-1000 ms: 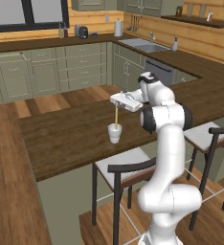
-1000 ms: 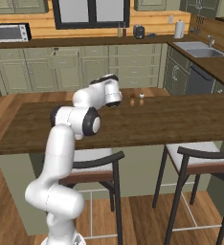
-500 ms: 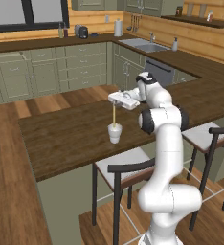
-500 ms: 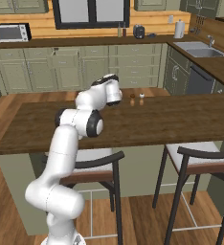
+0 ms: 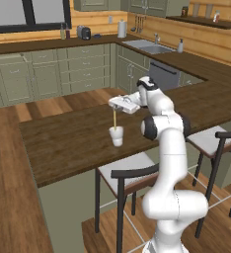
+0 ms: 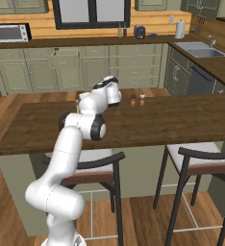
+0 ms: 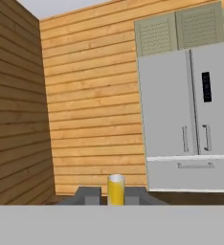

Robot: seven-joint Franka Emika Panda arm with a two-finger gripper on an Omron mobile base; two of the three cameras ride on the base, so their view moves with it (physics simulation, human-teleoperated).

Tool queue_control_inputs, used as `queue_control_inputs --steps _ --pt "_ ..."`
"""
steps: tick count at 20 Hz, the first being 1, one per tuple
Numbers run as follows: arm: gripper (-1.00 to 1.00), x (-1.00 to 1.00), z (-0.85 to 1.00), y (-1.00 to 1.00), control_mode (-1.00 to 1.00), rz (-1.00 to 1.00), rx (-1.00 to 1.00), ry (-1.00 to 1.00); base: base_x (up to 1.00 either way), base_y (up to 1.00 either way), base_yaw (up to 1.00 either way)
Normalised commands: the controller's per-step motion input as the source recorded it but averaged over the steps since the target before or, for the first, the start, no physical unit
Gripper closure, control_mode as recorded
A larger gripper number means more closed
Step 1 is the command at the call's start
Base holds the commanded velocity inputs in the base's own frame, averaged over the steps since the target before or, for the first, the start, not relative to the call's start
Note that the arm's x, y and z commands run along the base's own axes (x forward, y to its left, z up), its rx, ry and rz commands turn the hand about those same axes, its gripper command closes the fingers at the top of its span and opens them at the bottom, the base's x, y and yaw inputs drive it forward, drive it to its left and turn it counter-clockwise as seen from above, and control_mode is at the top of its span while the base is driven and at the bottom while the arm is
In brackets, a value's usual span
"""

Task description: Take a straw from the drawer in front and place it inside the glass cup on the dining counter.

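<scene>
The straw (image 5: 114,118) is clamped in the gripper (image 5: 115,104), held upright at twelve o'clock over the glass cup (image 5: 116,136); release remains.

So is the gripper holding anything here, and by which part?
Yes: the gripper is shut on the straw, gripping its top end. The straw hangs upright, its lower end in the glass cup.
</scene>
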Motion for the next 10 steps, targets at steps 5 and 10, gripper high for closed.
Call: queue_control_inputs --steps 5,10 --pt "1.0 -0.12 -0.07 0.01 -1.0 0.0 -0.02 0.01 0.0 0.0 0.0" --pt "1.0 -0.46 -0.01 0.0 -1.0 0.0 -0.01 0.0 0.0 0.0 0.0"
